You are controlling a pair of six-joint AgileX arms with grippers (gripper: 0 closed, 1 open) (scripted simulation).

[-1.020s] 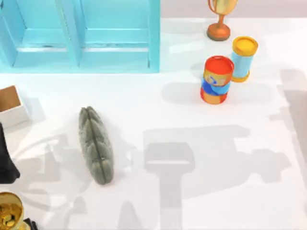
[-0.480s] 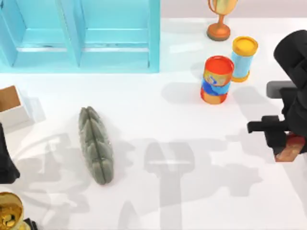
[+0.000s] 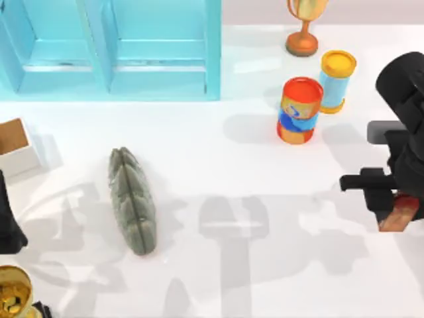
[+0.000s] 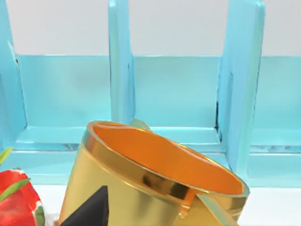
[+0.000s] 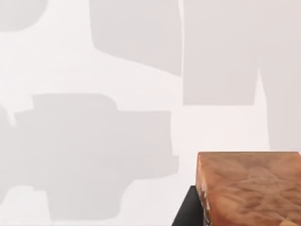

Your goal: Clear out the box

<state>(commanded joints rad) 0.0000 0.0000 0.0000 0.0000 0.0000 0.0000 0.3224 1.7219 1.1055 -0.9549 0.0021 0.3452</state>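
**A:** What stood on the table [image 3: 218, 132]?

**B:** It was white, glossy and crossed by grey shadows. The biggest thing was a turquoise shelf [image 3: 109, 50] along the far edge on the left. Below it a grey-green ridged cushion [image 3: 133, 201] lay lengthwise on the bare top.

**A:** And the box [image 3: 14, 147]?

**B:** Small, at the left edge, just below the shelf: white walls, a brown cardboard-coloured inside, partly cut off by the frame. What it held could not be told.

**A:** The arms?

**B:** The right gripper [image 3: 391, 205] was at the right edge, closed around a reddish-brown block [image 3: 399, 215]; the right wrist view had that block [image 5: 249, 188] above plain white table. The left arm [image 3: 8, 218] sat dark at the left edge, below the box. Whether its fingers were apart or together could not be told.

**A:** Smaller things?

**B:** An orange can [image 3: 299, 110] touching a blue tube [image 3: 335, 81] at right, a trophy [image 3: 303, 26] behind them, and a gold cup [image 3: 13, 295] at the near left corner, seen close in the left wrist view [image 4: 150, 183].
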